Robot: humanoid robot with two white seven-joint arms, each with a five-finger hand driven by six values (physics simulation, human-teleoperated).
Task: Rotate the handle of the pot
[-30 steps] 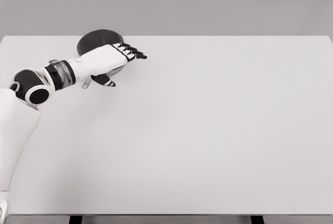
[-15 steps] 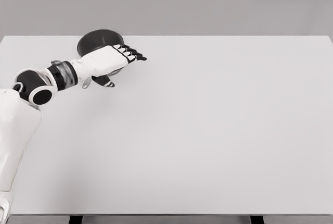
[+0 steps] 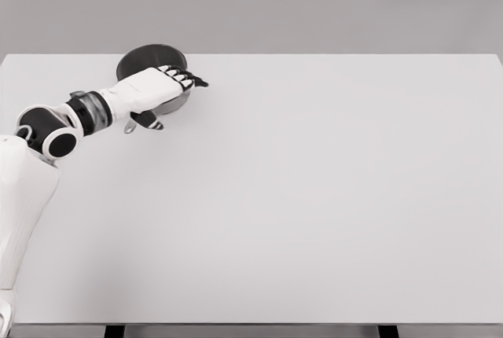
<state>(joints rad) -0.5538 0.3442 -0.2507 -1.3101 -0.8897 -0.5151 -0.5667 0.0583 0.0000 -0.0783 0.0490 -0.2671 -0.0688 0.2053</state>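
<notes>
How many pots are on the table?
1. The dark pot sits at the table's far left, partly covered by the left hand. Nothing else could hide another.

Left arm reaches forward; left hand (image 3: 154, 86) flat, palm down, fingers extended.

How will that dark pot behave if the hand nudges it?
The pot looks rigid and squat, so tipping seems unlikely. On the smooth table it will probably slide or spin. The left robot hand covers its near side, but a small grey handle shows just below the hand.
</notes>
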